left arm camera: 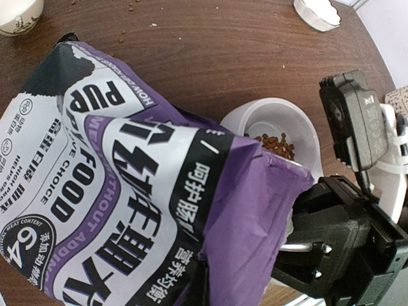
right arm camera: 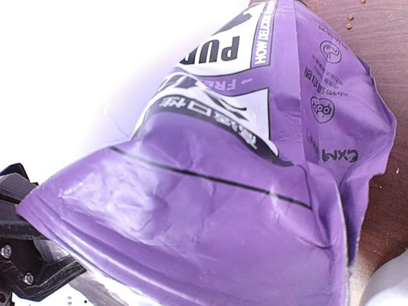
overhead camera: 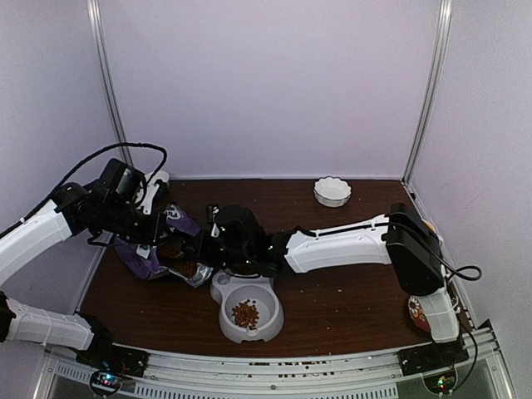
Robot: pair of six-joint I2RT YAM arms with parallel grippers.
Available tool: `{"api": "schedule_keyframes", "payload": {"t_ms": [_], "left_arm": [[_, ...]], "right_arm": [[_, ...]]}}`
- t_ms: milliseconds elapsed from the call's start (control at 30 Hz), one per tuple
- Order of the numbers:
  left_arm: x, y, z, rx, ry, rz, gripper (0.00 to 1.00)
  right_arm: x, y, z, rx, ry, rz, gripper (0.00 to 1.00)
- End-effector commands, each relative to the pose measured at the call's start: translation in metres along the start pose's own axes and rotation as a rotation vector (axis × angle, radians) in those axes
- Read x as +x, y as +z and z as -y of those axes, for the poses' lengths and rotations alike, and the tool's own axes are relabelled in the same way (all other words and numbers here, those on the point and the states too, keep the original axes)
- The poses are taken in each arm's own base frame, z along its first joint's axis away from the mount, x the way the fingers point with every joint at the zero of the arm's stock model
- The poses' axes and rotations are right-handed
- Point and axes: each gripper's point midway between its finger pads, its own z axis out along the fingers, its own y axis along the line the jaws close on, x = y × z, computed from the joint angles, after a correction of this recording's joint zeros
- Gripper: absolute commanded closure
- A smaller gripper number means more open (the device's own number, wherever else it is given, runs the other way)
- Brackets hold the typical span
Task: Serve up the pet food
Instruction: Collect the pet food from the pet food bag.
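We are pinching the limp bag (left arm camera: 127,191) with the left tool (overhead camera: 155,243), right tool (overhead camera: 204,248) clamping the same bag of loose, light kibble (left arm camera: 278,144)

The bag (overhead camera: 145,259) is off to my left, its mouth just beside the far cup of the bowl (overhead camera: 270,324). Kibble (overhead camera: 244,313) lies in the near cup, before me. The dish (overhead camera: 332,191) sits well behind, rightward.

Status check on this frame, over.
Left tool shut on bag. Right tool at bag mouth, gripping it. Some kibble in near cup of bowl. Far cup under right arm.
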Motion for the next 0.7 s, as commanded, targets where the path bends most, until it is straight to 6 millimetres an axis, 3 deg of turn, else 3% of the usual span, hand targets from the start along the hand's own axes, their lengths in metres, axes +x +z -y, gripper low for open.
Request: {"api": "schedule_keyframes", "payload": {"t_ms": [0, 667], "left_arm": [[-0.021, -0.015, 0.017, 0.076, 0.004, 0.104, 1.00], [-0.019, -0.017, 0.010, 0.040, 0.001, 0.114, 1.00]], "right_arm": [[-0.026, -0.019, -0.032, -0.065, -0.018, 0.071, 1.00], [-0.041, -0.046, -0.039, -0.077, -0.032, 0.108, 1.00]]}}
